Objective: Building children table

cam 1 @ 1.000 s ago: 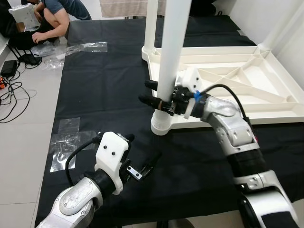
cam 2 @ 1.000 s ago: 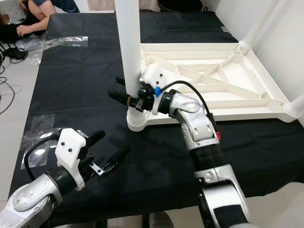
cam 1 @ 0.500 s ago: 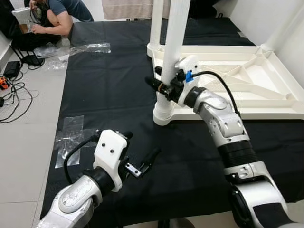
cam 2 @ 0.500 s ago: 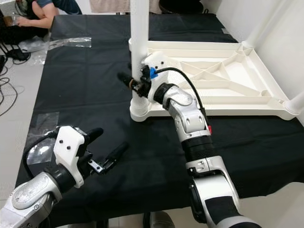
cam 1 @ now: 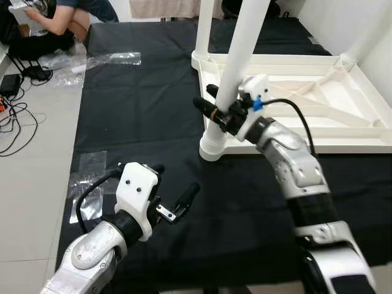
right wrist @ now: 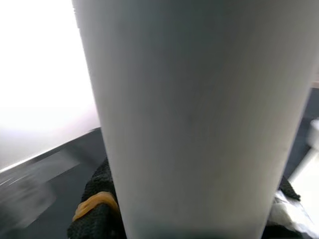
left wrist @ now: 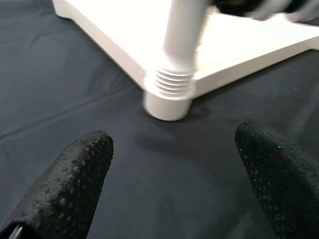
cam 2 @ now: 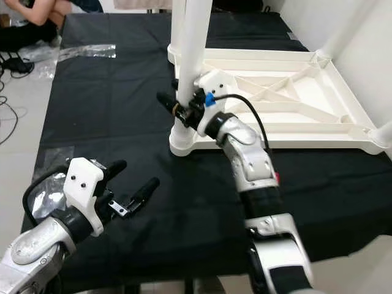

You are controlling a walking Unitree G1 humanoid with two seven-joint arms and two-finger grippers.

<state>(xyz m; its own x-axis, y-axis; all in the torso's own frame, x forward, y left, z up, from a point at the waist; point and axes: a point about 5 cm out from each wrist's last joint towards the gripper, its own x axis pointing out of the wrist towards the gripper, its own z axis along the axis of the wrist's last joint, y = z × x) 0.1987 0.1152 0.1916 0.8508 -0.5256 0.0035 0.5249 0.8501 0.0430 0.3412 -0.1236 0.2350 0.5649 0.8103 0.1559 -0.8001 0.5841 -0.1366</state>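
Note:
A white children's table top [cam 1: 306, 92] lies upside down on the black cloth. A white leg [cam 1: 239, 55] stands tilted in its near left corner socket [cam 1: 211, 146], threads showing at the base [left wrist: 172, 82]. My right gripper [cam 1: 212, 105] is shut on that leg a little above the socket; the leg's wall [right wrist: 194, 124] spans the right wrist view between the black fingers [right wrist: 94, 214]. A second leg [cam 1: 203, 27] stands at the far left corner. My left gripper [cam 1: 174, 191] hovers open over the cloth, nearer than the socket, holding nothing.
The black cloth [cam 1: 135, 116] covers the work surface, with grey floor to its left. Clear plastic bags [cam 1: 107, 59] lie at the far left, and tape patches [cam 1: 89, 177] sit by the edge. A person [cam 1: 55, 18] sits on the floor far left with cables [cam 1: 15, 116].
The leg in my right gripper has tipped further to the right at its top. My left arm has moved slightly. The camera has shifted a little.

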